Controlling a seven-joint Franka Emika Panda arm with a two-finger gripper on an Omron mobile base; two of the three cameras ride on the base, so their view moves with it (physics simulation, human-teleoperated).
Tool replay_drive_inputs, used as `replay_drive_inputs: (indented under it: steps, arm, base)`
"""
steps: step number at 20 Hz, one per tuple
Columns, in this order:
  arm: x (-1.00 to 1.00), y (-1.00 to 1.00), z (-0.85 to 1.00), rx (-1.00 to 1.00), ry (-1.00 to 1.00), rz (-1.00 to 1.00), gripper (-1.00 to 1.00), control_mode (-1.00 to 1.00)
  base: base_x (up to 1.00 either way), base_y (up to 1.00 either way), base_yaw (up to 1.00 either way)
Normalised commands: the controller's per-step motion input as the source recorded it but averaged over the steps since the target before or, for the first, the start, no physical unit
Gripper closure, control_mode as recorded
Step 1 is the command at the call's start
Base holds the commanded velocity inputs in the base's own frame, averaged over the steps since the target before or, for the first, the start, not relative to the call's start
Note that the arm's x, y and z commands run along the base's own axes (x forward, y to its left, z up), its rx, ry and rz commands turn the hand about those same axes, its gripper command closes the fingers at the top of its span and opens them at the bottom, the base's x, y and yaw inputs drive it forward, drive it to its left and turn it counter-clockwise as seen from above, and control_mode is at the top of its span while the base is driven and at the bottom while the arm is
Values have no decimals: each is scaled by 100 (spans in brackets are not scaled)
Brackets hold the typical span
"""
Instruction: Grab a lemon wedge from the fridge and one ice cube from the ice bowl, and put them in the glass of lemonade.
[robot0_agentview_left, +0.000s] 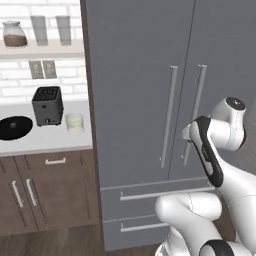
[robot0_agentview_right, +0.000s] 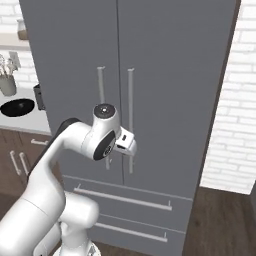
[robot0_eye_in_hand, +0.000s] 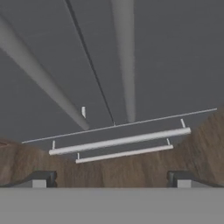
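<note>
Fingers (robot0_eye_in_hand: 112, 178) spread wide and holding nothing, the arm is facing the closed fridge (robot0_agentview_left: 145, 75), its right door handle (robot0_eye_in_hand: 124, 57) just ahead, likely awaiting a grasp and pull.

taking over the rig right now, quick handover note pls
Gripper: jaws wide open, holding nothing, up close to the fridge by its door handles, pointing down along the doors.
Fridge doors both closed; the lemon wedge can't be seen.
Ice bowl and glass of lemonade sit on the counter left of the fridge.
Done: nothing yet.
Left: open fridge, fetch wedge, fetch ice cube, drop both in the glass.
</note>
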Motion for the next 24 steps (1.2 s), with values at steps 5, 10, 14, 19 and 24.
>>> replay_drive_inputs:
  steps: [5,10,14,19,24]
  arm:
    - [0,0,0,0,0,0,-100,100]
    - [0,0,0,0,0,0,-100,100]
    - [0,0,0,0,0,0,-100,100]
    - [0,0,0,0,0,0,-100,100]
    - [-14,4,6,-2,0,-1,-100,-100]
  base:
    - [-8,-4,5]
    - [-32,-1,0]
    - [-12,0,-3]
    - [0,0,-5]
    - [0,0,-1]
